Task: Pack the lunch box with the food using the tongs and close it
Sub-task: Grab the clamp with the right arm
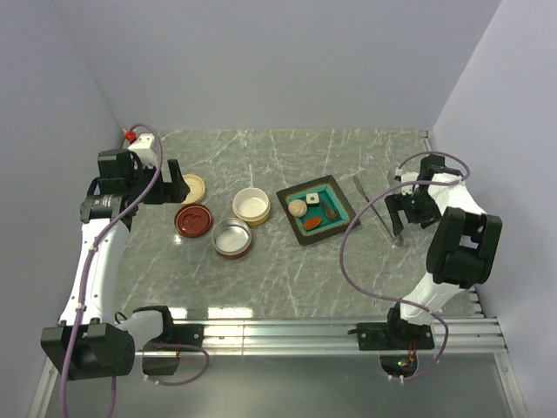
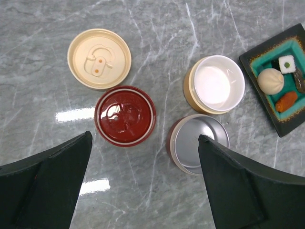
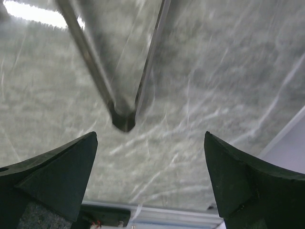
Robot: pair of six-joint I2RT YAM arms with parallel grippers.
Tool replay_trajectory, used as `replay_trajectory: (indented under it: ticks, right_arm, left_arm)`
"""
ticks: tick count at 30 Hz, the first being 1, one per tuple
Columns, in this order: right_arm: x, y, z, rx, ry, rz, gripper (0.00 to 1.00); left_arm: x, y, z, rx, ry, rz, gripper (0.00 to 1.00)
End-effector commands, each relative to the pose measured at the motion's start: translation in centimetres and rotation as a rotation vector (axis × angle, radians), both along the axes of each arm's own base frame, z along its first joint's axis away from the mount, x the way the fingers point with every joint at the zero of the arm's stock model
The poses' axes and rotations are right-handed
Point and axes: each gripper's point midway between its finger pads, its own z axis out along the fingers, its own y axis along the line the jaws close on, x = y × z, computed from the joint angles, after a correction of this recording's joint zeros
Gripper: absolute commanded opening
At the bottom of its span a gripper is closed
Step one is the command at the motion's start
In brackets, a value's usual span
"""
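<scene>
Grey tongs (image 3: 125, 114), blurred and cut off, are lying by the bench's (image 1: 287, 279) right edge under the right gripper (image 3: 150, 137), jaws spread; the left gripper (image 2: 145, 137) is hovering likewise above a red lid (image 2: 125, 114).

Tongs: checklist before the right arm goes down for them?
1. Right gripper open: ok.
2. Tongs free on table: ok.
3. Tongs centred under right gripper: not ok, joined end sits left of centre in the wrist view.
4. Four food pieces on tray: ok.
5. Bowls uncovered, lids beside them: ok.
6. Left gripper open, holding nothing: ok.
</scene>
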Motion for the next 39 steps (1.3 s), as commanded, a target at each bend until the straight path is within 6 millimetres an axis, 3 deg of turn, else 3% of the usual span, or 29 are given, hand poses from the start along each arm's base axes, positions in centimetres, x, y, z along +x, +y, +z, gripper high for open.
replay_trajectory:
  ticks: [1, 8, 12, 21, 36, 39]
  right_arm:
    - [3.3, -0.4, 0.1, 0.001, -0.08, -0.012, 1.0]
    - [5.9, 1.6, -1.2, 0.008, -0.127, 0.006, 0.99]
    - [7.1, 2.6, -2.2, -0.008, -0.109, 0.005, 0.96]
    - [9.5, 3.5, -3.7, 0.016, -0.067, -0.031, 0.91]
    - [10.7, 4.5, -4.5, 0.045, -0.132, -0.015, 0.85]
    - [10.8, 4.6, -4.8, 0.047, -0.123, -0.008, 0.78]
  left_arm:
    - [0.5, -0.8, 1.6, -0.017, -0.037, -0.046, 0.99]
    - [0.9, -0.4, 1.2, -0.016, -0.034, -0.01, 0.99]
    - [1.0, -1.1, 1.1, -0.058, -0.026, -0.029, 0.99]
    - [0.2, -2.6, 3.0, -0.051, -0.122, -0.159, 0.99]
    - [-0.2, -3.6, 3.1, -0.094, -0.161, -0.193, 0.99]
    - [-0.1, -3.4, 3.2, -0.084, -0.163, -0.186, 0.99]
